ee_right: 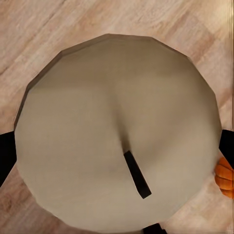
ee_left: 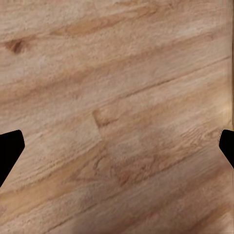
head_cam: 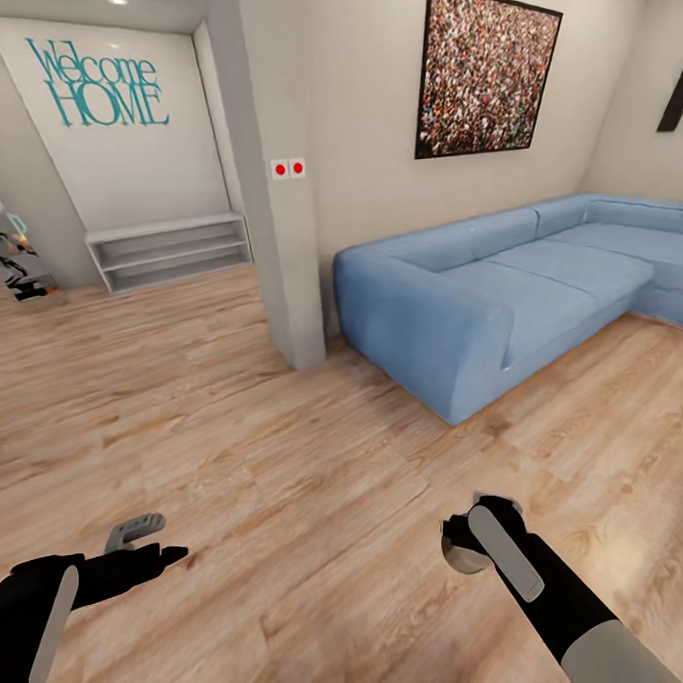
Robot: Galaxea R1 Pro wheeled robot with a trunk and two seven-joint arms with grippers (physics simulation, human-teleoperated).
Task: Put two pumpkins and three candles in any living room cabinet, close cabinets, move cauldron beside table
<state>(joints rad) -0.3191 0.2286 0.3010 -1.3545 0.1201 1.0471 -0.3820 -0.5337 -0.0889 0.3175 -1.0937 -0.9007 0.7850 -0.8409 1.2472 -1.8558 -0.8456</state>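
Right claw [head_cam: 470,547] grips a pale candle [ee_right: 117,131], carried low for transit; a pumpkin [ee_right: 224,177] apparently sits beside it (barely visible). Left claw [head_cam: 142,542] open, empty, over the floor [ee_left: 117,97].

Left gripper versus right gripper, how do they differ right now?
The left gripper is wide open; the right gripper is shut on a round beige candle. The left gripper holds nothing, with bare wooden floor showing through it; the right gripper carries the candle. Both hang low over the floor.
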